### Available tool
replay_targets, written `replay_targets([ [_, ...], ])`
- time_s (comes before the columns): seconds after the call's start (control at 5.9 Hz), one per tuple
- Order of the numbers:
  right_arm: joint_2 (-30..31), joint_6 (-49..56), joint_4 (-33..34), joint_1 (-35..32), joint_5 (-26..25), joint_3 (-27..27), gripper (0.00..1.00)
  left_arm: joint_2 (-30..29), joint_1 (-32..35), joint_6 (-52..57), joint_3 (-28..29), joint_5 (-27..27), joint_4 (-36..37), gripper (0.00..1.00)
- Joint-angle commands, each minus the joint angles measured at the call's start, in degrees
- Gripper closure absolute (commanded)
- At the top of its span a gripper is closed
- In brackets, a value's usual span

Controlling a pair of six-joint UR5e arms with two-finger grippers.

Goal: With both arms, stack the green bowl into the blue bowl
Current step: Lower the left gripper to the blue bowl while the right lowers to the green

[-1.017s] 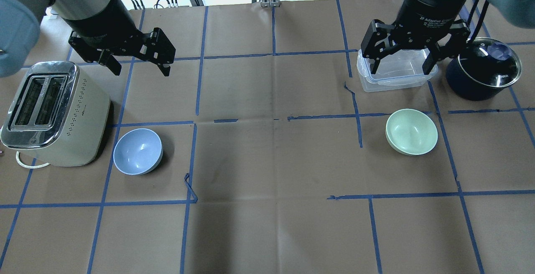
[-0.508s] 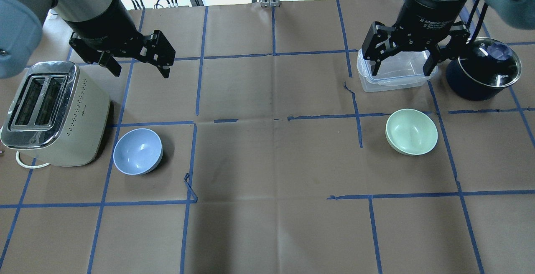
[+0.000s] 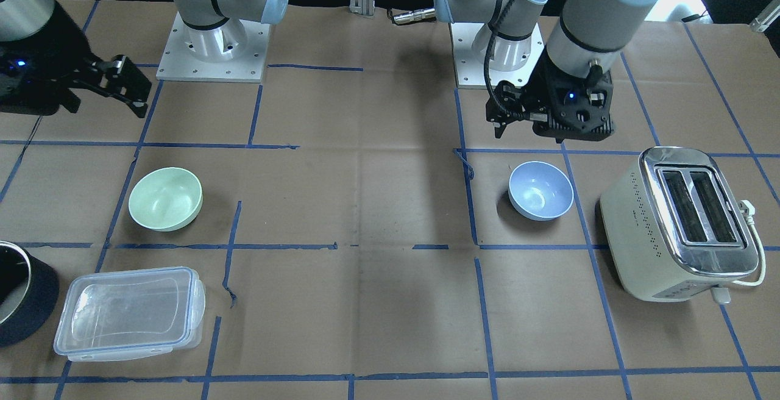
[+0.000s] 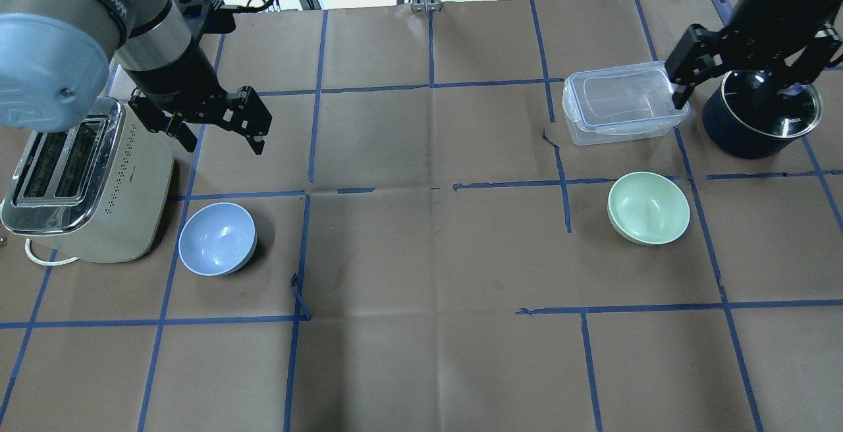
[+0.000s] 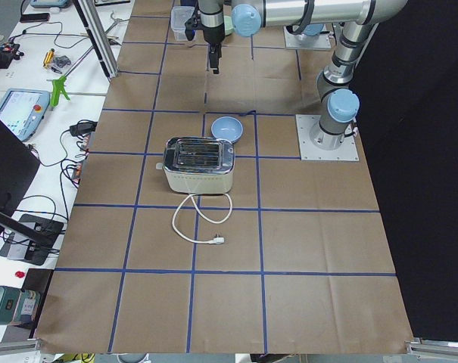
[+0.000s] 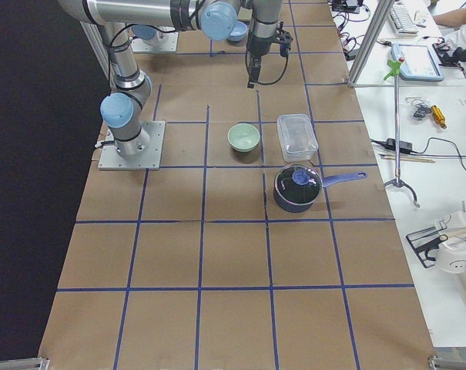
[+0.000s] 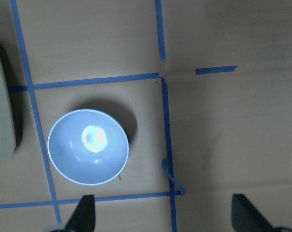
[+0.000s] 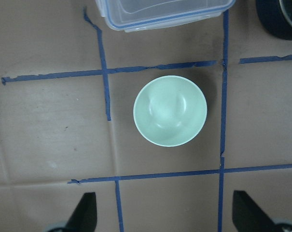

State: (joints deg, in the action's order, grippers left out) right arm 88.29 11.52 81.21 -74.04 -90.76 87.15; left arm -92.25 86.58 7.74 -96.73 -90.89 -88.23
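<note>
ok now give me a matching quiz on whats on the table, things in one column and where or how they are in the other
Things:
1. green bowl
2. blue bowl
3. clear container
4. toaster

Places or states:
A. lid on, beside the navy pot
B. cream body, chrome top, at the robot's left end of the table
C. empty, open side up, close beside the toaster
D. empty, open side up, on the robot's right half of the table

Pairs: 1-D, 2-C, 3-A, 4-B
</note>
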Motion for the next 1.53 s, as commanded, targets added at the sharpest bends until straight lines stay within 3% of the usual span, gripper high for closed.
replay_targets([
  [0.0, -0.1, 6.1, 4.9, 7.7, -0.1, 4.9, 0.0, -1.4, -2.7, 1.5, -10.9, -0.3, 8.5, 0.02],
  [0.17, -0.3, 7.0, 12.2, 7.7, -0.2, 11.7, 0.0, -3.4, -4.1, 1.6, -15.5, -0.3, 14.7, 0.02],
  [0.51, -1.8, 8.3, 29.4, 7.7, -0.3, 24.7, 0.0, -7.0, -4.5, 1.3, -19.4, -0.5, 18.9, 0.03],
  [0.85, -7.8, 13.0, 38.1, 7.7, -0.2, 29.6, 0.0, -12.3, -4.5, 1.3, -19.4, -0.5, 19.5, 0.08],
  [1.02, -9.4, 14.0, 41.3, 7.7, -0.2, 30.3, 0.0, -13.2, -4.5, 1.8, -18.8, -0.5, 20.2, 0.25],
  [1.19, -10.2, 14.0, 42.6, 7.7, -0.3, 31.4, 0.0, -13.1, -4.5, 1.9, -18.4, -0.7, 20.2, 0.74],
  [1.36, -10.3, 14.0, 42.8, 7.7, -0.3, 31.9, 0.04, -13.0, -4.5, 1.9, -18.3, -0.6, 20.3, 0.88],
])
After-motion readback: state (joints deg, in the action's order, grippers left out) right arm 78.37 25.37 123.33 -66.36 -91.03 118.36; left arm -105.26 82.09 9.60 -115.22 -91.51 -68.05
